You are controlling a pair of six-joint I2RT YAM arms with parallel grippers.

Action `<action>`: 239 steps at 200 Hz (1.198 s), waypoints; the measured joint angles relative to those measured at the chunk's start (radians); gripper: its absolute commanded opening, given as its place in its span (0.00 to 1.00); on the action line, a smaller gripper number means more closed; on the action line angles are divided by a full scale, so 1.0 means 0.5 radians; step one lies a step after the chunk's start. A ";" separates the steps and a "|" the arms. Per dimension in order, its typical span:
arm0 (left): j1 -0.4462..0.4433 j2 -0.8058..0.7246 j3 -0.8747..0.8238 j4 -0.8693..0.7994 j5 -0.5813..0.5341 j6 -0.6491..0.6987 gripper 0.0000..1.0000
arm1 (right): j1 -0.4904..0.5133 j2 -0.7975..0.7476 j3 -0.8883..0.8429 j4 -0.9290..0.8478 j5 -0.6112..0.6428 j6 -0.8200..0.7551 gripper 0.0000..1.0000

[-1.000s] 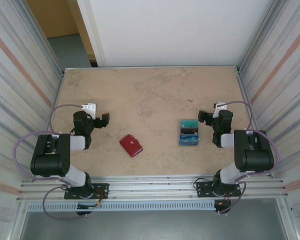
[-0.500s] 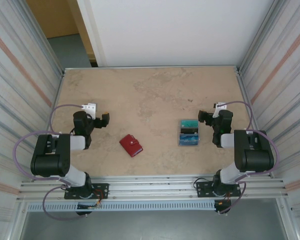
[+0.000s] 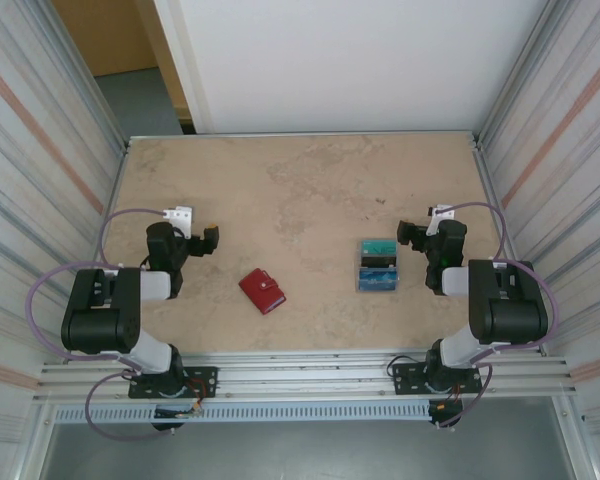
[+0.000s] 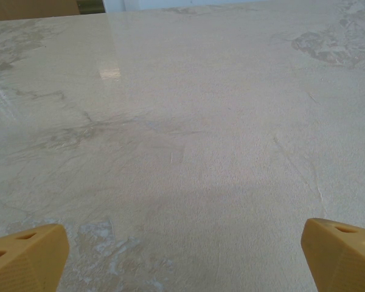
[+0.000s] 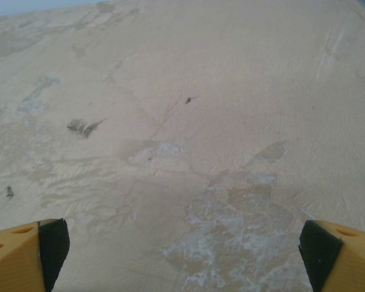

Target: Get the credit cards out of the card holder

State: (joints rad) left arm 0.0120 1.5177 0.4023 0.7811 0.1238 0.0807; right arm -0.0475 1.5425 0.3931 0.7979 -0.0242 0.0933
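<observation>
Top external view: a beige marbled desk [image 3: 310, 180] with two dark arms bolted at its near edge and ribbed metal walls on either side.
Left pincer [image 3: 208, 240]: over the left part of the desk, jaws spread wide and empty.
Left wrist view: two orange fingertips [image 4: 27, 258] sit at the lower corners of the picture, far apart, with bare pale desk between them.
Card holder [image 3: 262, 290]: red, folded shut, lying flat and turned at an angle, left of the middle and towards the front edge. A small snap tab shows on its right side. It is apart from the left pincer, which stands farther back and to its left.
Credit cards [image 3: 379, 265]: two, out of the holder, in a clear plastic tray on the desk right of the middle. The teal one lies farther back and the blue one nearer the front, long edges together; whether they touch I cannot tell.
Right pincer [image 3: 412, 236]: just right of the cards, jaws wide, holding nothing.
Right wrist view: orange fingertips with black pads [image 5: 52, 243] at the lower corners, wide apart, over stained desk surface.
</observation>
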 measured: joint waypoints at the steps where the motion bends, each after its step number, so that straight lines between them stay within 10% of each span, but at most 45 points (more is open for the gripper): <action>1: 0.000 0.000 0.000 0.000 0.000 0.000 0.99 | -0.001 0.000 0.000 0.000 0.001 0.000 0.99; 95: 0.000 -0.423 0.001 -0.291 -0.134 -0.069 0.99 | -0.076 -0.106 0.008 -0.136 -0.013 0.021 0.99; 171: -0.016 -1.051 0.118 -0.977 -0.230 -0.640 0.99 | -0.065 -0.687 0.202 -0.837 0.097 0.217 0.99; 239: -0.796 -1.608 0.053 -1.612 -0.619 -1.071 0.99 | 0.034 -1.434 0.258 -1.878 0.105 0.591 0.99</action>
State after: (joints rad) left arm -0.3859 0.7139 0.4286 -0.0250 -0.1856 -0.4549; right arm -0.0307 0.8253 0.5220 -0.1413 0.0284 0.3889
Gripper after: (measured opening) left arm 0.987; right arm 0.986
